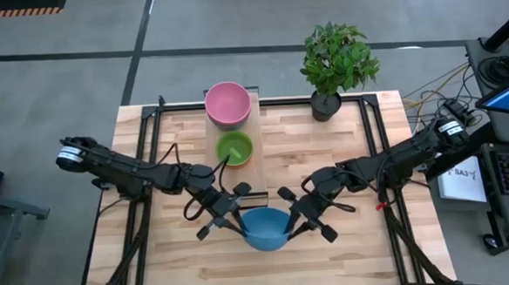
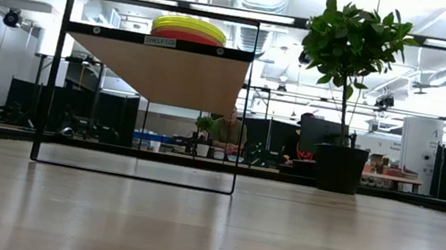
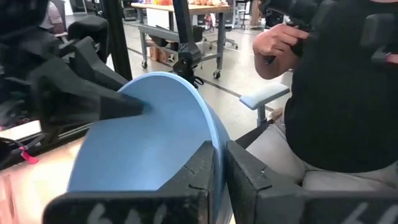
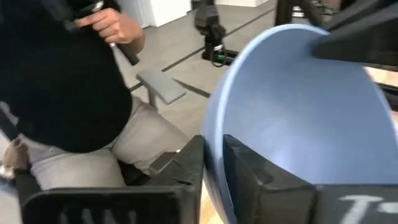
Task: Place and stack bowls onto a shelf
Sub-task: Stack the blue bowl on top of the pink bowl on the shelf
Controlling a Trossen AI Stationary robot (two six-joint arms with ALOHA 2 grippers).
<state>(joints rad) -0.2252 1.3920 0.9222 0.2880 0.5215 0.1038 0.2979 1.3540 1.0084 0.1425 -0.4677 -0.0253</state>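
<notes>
Here both arms share one load: the left gripper [image 1: 233, 219] pinches the blue bowl's [image 1: 266, 228] rim from one side, the right gripper [image 1: 298, 220] from the other, in the air above the table. Pink bowl [image 1: 227, 104] and green bowl [image 1: 234, 148] sit on the shelf [image 1: 255, 155].

I see the slatted wooden desk [image 1: 325, 156] carrying a potted plant [image 1: 327, 104] at its far edge. Left of the plant stands the shelf [image 1: 252, 125], holding a pink bowl [image 1: 227, 104] and a green bowl [image 1: 234, 148].
</notes>
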